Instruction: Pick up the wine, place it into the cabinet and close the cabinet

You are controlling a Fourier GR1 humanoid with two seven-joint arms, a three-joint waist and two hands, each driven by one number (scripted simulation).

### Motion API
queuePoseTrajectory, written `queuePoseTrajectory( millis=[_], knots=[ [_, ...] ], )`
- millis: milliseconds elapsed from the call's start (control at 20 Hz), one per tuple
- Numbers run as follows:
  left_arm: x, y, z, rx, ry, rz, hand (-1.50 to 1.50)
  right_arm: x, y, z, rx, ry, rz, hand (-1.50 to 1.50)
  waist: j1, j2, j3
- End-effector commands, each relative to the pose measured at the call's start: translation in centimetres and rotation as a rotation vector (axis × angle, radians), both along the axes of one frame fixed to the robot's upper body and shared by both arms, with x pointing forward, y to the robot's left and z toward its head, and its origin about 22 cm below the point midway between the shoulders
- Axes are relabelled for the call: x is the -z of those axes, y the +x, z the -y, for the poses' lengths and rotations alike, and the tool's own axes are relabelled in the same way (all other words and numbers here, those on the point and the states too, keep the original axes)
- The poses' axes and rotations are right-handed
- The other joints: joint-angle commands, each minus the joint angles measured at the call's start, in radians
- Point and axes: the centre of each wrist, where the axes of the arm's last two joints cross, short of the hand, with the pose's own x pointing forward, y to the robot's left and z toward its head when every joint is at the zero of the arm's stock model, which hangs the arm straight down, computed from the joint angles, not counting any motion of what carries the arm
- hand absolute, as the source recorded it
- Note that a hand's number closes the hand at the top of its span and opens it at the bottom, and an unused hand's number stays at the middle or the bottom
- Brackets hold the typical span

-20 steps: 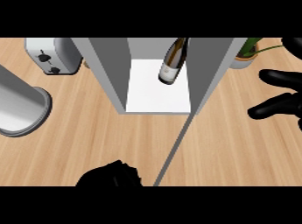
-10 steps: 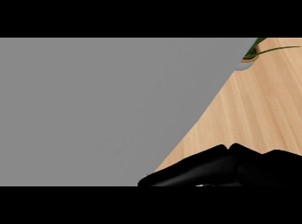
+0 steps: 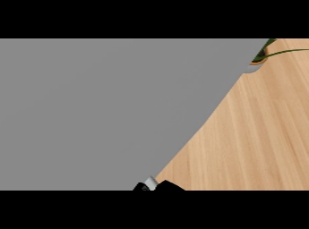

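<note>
Head view is mostly blocked: a flat grey panel [image 3: 97, 112], most likely the cabinet door seen up close, fills the left and centre of the frame. Its slanted edge runs from upper right down to the bottom centre.

Wine bottle: not visible anywhere, so its position relative to any fingers can't be stated. Cabinet interior is hidden too.

Hands: only a small black piece with a light grey bit [image 3: 150, 184] shows at the bottom edge, right at the foot of the panel's edge. It looks like part of a hand or wrist, but I can't tell which hand. Fingers aren't visible, so I can't tell whether they're apart, together or clamped on anything.

Right of the panel is bare wooden counter [image 3: 269, 134]. A potted plant [image 3: 266, 56] sits at the top right, partly cut off by the panel.
</note>
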Motion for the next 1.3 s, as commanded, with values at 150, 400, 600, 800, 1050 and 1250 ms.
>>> queuePoseTrajectory(
  millis=[150, 400, 600, 800, 1050, 1250],
  knots=[
    [-1.8, 1.0, -4.2, 0.043, 0.0, 0.017, 1.5, 0.1, 3.9, -7.0, 0.133, -0.018, 0.07, 1.5, 0.017, 0.009, 0.0],
    [-2.1, 1.0, -6.1, 0.084, -0.012, 0.008, 1.5, 0.2, 7.9, -9.5, 0.199, -0.026, 0.094, 1.5, 0.017, 0.014, 0.001],
    [-2.7, 1.4, -7.6, 0.072, -0.023, 0.038, 1.5, -0.9, 11.2, -10.8, 0.264, -0.017, 0.008, 1.5, 0.025, 0.016, 0.001],
    [-3.9, 1.8, -8.3, 0.072, 0.008, 0.034, 1.5, -0.9, 15.1, -11.5, 0.332, -0.043, 0.016, 1.5, 0.025, 0.02, 0.002],
    [-4.3, 1.6, -9.4, 0.051, 0.0, 0.041, 1.5, 2.4, 20.2, -9.6, 0.414, -0.05, -0.019, 1.5, 0.015, 0.022, 0.002],
    [-3.7, 1.2, -8.9, 0.061, 0.009, 0.047, 1.5, 3.8, 22.5, -7.0, 0.485, -0.078, -0.006, 1.5, 0.017, 0.029, 0.002]
  ],
)
